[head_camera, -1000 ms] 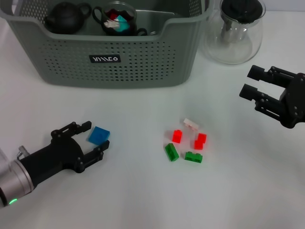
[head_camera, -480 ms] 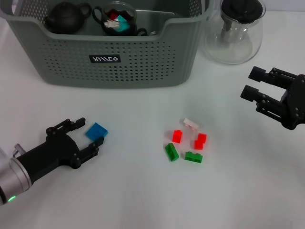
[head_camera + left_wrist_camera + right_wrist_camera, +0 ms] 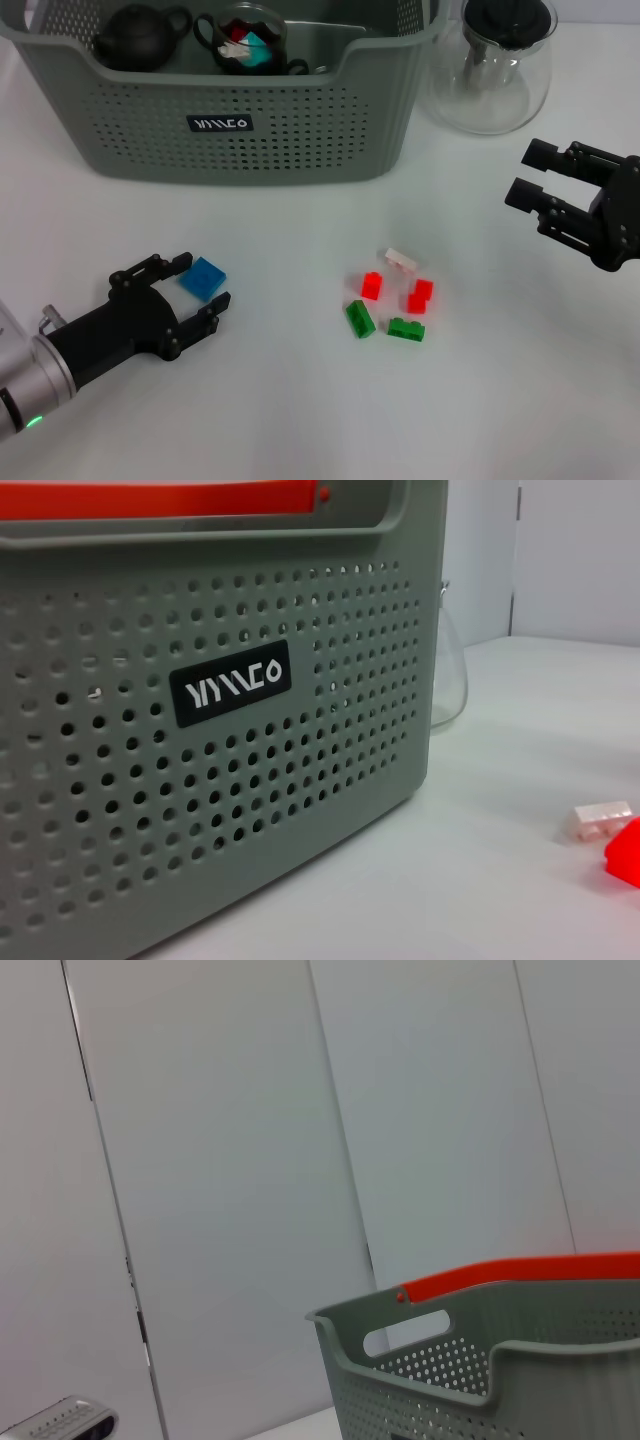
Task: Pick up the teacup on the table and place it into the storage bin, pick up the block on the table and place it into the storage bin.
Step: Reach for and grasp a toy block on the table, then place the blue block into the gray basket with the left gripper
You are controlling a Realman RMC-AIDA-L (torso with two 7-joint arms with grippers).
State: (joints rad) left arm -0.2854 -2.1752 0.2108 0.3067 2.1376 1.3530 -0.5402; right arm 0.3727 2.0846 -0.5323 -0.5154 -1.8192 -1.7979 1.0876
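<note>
A flat blue block lies on the white table between the fingers of my left gripper, which is open around it at the front left. The storage bin, grey-green with perforated walls, stands at the back; its wall and black label fill the left wrist view. Inside the bin sits a dark teacup with coloured pieces in it. My right gripper hovers open at the right, holding nothing.
A black teapot sits in the bin beside the teacup. A clear glass carafe stands at the back right. Small red, green and white blocks are clustered mid-table. The bin shows in the right wrist view.
The left gripper drew back to the left, then came forward again around the blue block, which shifted slightly left. The right arm stayed still.
</note>
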